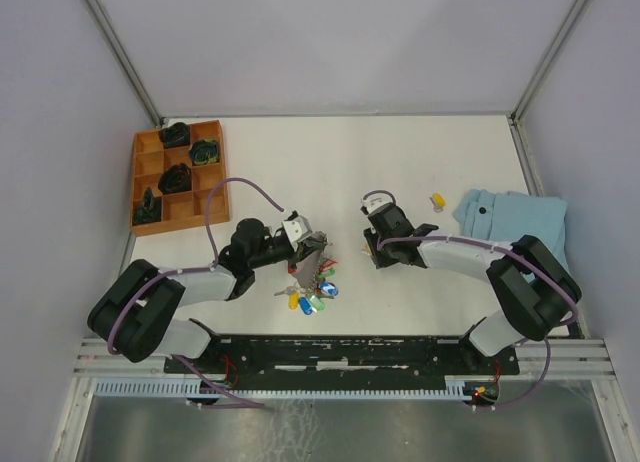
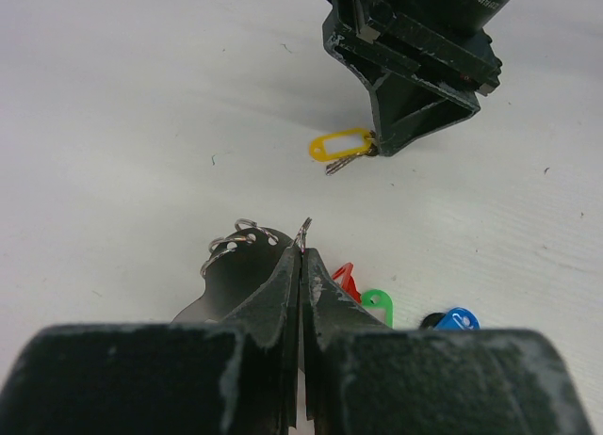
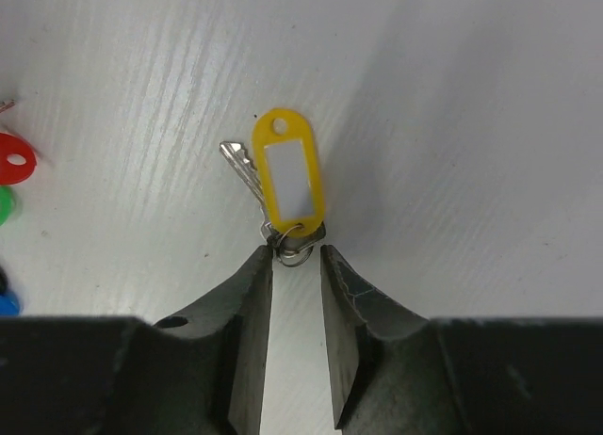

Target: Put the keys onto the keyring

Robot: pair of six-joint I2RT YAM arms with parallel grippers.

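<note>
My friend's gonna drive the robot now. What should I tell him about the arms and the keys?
The left gripper: fingers shut on a wire loop of the keyring.
The right gripper: fingers closing on the small ring of the yellow-tagged key, apart from the keyring.
The red tag, green tag and blue tag lie bunched by the keyring; threaded on or not, I cannot tell.
Left to do: bring the yellow-tagged key over and thread it on.

A flat white tabletop (image 1: pixel 400 162) is boxed in by pale lavender-grey wall panels (image 1: pixel 330 42) behind and at both sides, joined at the far corners by slim aluminium posts (image 1: pixel 120 52). An orange compartmented tray (image 1: pixel 185 210) sits far left and a folded light-blue cloth (image 1: pixel 510 217) at right. The light is soft and even.
</note>
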